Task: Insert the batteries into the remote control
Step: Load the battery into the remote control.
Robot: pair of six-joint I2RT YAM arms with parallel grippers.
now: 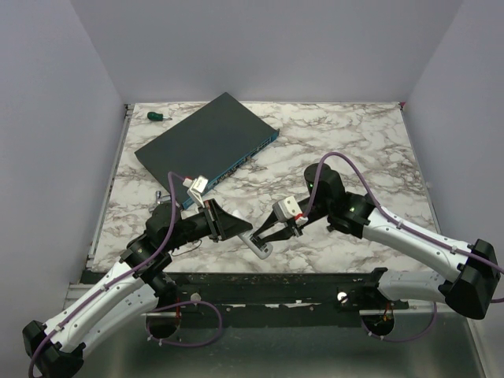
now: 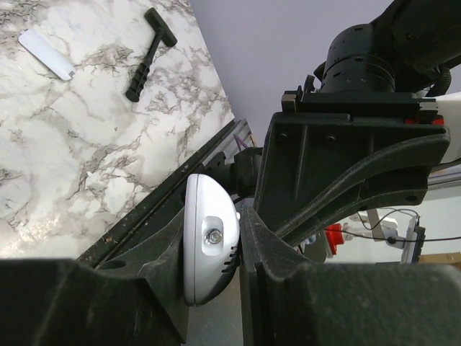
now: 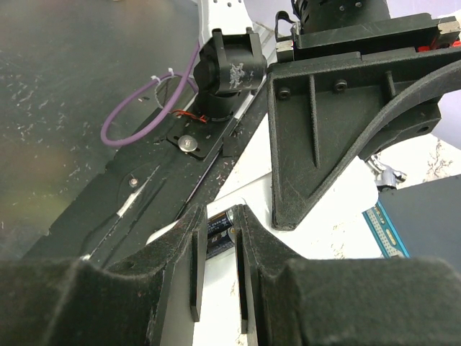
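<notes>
Remote control (image 2: 209, 252) is in the air above the table (image 1: 354, 142), clamped by my left gripper (image 2: 215, 223), while my right gripper (image 3: 217, 216) is empty by the batteries in it. I'd judge loading midway: seating is yet to do, and a white cover-like strip (image 2: 45, 53) lies apart.

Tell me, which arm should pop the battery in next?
Right. The right gripper is empty by the batteries in the remote, while the left gripper clamps the remote steady.
</notes>
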